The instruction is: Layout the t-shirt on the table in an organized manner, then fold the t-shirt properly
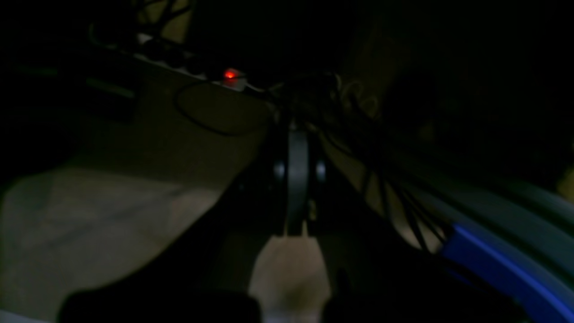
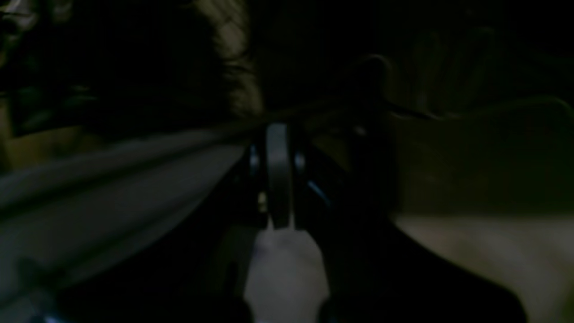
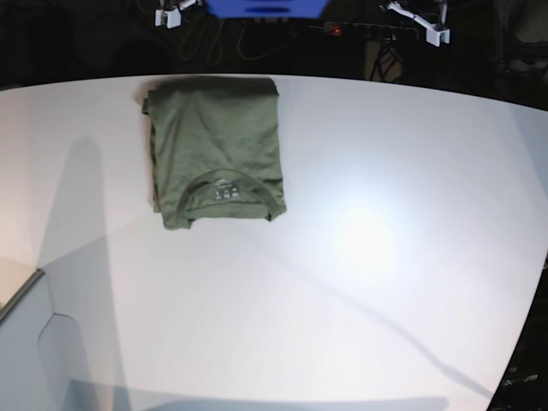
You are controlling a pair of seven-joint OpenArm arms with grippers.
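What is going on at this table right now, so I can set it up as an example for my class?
A two-armed robot is on a shirt-folding job. The olive-green t-shirt lies folded into a neat rectangle on the white table, collar and label facing up, near the far edge. Nothing is touching it: both arms show only at the top edge of the base view, beyond the table. In the dark wrist views the left gripper and right gripper are shut and hold nothing.
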